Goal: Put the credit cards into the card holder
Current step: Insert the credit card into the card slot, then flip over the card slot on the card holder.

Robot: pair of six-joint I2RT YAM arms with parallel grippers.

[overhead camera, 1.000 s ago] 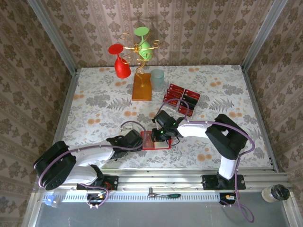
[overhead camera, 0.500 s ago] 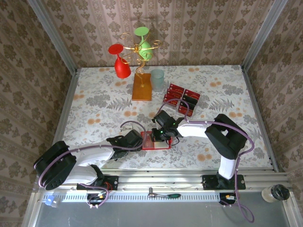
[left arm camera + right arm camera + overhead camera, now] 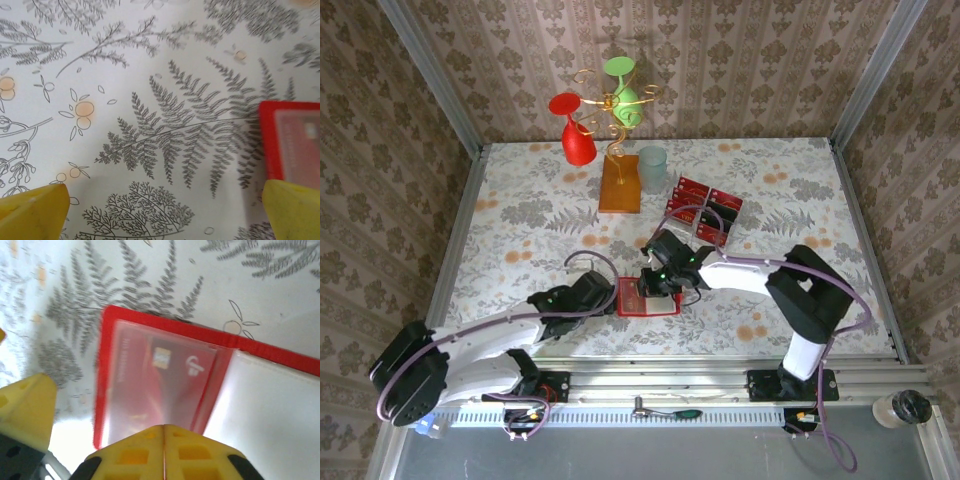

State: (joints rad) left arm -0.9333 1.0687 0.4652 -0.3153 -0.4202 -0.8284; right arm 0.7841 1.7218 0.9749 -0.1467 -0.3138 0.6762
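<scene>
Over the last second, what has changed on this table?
The left arm drew back, sliding its open left pincer slightly away from the card holder. The right pincer stayed shut over it; the credit cards behind did not move.

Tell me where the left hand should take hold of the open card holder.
Probably the left red border of the card holder, low from the left: it lies flat and open, that border faces the open left hand across bare table, and the right hand hangs over it.
</scene>
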